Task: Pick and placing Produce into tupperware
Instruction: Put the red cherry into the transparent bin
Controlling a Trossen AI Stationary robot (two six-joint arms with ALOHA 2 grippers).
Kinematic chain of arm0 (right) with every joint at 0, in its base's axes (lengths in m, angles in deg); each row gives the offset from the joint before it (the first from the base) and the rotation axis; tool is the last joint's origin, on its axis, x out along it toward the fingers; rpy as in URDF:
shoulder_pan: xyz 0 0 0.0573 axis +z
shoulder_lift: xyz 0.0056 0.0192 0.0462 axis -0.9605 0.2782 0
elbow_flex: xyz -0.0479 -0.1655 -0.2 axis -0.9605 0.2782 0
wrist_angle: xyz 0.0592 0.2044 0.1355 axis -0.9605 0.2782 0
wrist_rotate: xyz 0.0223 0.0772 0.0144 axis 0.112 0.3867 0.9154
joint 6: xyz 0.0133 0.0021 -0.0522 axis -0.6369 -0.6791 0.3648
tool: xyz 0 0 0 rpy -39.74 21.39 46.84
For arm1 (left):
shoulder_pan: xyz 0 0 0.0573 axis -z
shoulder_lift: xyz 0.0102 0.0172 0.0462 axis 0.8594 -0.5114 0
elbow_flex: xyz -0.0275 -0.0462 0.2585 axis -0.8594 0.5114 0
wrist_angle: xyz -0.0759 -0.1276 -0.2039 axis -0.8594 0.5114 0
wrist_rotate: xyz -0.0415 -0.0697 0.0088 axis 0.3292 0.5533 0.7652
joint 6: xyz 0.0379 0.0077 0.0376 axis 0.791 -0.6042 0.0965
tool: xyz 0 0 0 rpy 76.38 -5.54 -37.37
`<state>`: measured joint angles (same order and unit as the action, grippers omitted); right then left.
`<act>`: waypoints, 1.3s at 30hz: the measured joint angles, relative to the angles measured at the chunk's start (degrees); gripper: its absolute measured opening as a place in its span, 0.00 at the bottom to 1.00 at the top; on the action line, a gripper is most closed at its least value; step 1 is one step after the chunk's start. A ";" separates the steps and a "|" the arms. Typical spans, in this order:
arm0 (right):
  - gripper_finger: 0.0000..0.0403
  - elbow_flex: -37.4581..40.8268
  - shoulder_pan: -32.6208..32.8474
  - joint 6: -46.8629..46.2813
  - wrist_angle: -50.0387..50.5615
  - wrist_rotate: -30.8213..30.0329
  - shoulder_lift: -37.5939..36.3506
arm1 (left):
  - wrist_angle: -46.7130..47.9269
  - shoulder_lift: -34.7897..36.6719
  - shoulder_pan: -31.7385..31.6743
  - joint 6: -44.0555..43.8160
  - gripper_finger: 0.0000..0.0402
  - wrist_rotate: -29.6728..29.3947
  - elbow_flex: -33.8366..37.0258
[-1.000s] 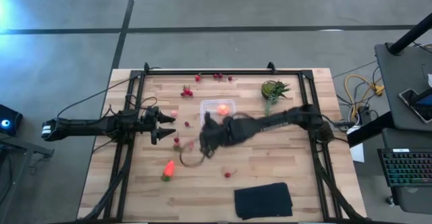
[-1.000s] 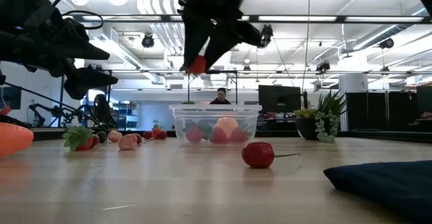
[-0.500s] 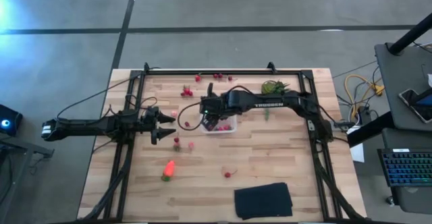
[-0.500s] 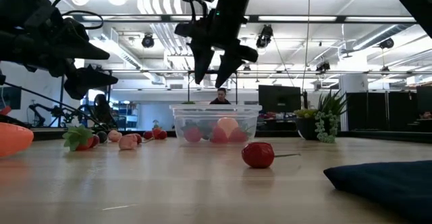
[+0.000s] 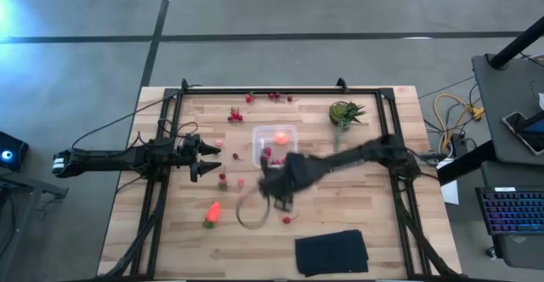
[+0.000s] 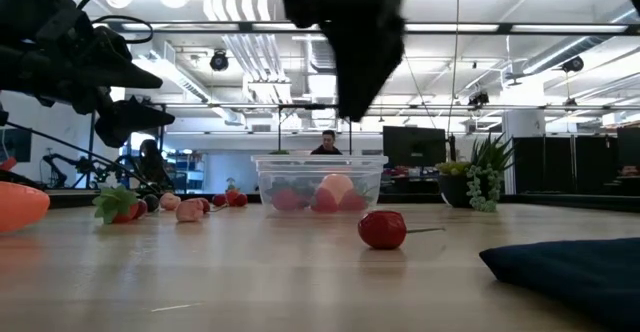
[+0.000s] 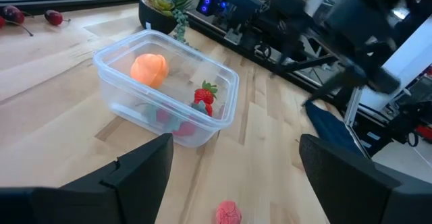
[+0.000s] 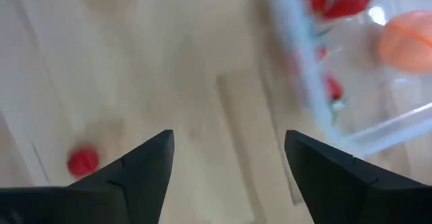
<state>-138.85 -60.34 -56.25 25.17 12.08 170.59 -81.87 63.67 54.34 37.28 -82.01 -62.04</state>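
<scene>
No writing is readable here: the right tool (image 5: 276, 190), fingers spread wide and empty, reaches across the wooden counter (image 5: 374, 205) just nearer than the clear tupperware (image 5: 274, 143) (holding an orange-red fruit (image 7: 148, 69) and berries), while the left tool (image 5: 204, 159), also wide open, waits at the left.

Right hand (image 5: 276, 190) hangs spread mid-table; left hand (image 5: 206, 158) spread, parked left.

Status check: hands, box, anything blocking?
Right hand open, empty, clear of box. Left hand open, parked. Fruit in box; cherry loose. No obstruction.
</scene>
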 joint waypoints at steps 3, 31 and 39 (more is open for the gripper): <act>0.66 2.43 4.52 -3.63 0.35 -1.44 0.15 | 0.00 0.00 0.02 0.00 0.76 0.01 -0.01; 0.68 12.94 16.41 -3.93 -18.86 -3.57 1.53 | 0.00 -0.01 -0.01 0.00 0.76 -0.02 0.02; 0.65 15.95 14.94 -4.46 -22.12 -1.01 1.53 | 0.00 0.09 -0.01 0.00 0.76 0.00 -0.01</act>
<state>-122.90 -45.40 -60.71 3.05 11.07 172.12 -81.87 63.76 54.34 37.28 -82.01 -62.04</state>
